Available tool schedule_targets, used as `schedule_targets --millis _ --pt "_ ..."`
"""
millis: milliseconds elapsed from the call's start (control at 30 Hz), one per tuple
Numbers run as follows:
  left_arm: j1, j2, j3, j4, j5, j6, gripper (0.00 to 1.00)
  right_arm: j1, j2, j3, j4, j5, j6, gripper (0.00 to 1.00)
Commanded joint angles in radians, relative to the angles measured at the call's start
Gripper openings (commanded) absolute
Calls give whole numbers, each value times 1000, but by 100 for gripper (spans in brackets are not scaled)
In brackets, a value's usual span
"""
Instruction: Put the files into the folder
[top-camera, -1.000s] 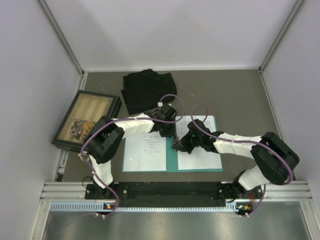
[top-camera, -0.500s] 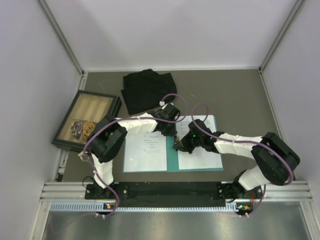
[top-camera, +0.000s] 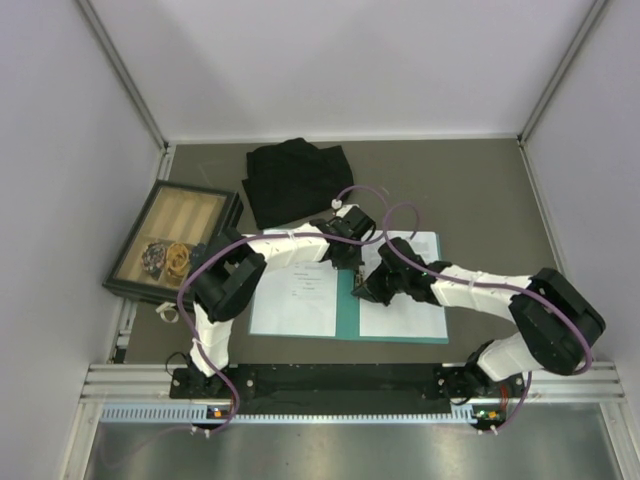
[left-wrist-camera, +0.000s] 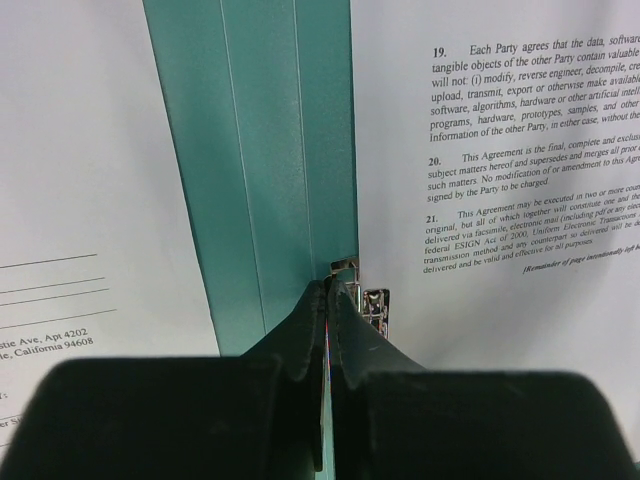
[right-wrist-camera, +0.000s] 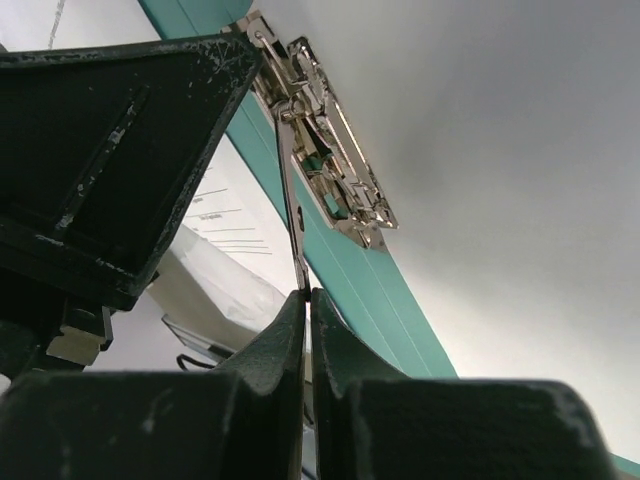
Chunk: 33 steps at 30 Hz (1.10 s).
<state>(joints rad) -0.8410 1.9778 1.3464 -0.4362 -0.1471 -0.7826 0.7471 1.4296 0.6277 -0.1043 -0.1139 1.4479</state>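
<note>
Lying open and flat, the folder (top-camera: 346, 312) shows its teal spine between the two files (top-camera: 293, 300), one sheet on each leaf. I cannot tell whether either edge sits under the metal clip (right-wrist-camera: 335, 165) near the spine's middle. The right gripper (right-wrist-camera: 305, 297) is clenched on the clip's thin wire lever. The left gripper (left-wrist-camera: 328, 290) has its fingers pressed together right at the clip, though what they pinch, if anything, does not show. Over the last second the left arm has moved only a little above the folder's spine, and the folder has skewed slightly. Both pincers now meet at the clip, so fastening looks to be the step in hand. The folder rests on a grey-brown table (top-camera: 470, 190), with a black cloth (top-camera: 295, 180) beyond it, a wooden tray (top-camera: 200, 189) to its left, and pale walls around.
</note>
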Motion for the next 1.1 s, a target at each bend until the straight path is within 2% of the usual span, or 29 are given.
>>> schedule_targets --millis 0,600,1067 --pt "6 81 -33 -85 -66 46 0 -20 -34 -69 -91 45 -43 0" --pt "6 46 -76 -33 -36 137 0 -40 55 -100 -84 49 -67 0" --pt "6 50 -85 -33 -43 132 0 -68 78 -132 -74 51 -93 0"
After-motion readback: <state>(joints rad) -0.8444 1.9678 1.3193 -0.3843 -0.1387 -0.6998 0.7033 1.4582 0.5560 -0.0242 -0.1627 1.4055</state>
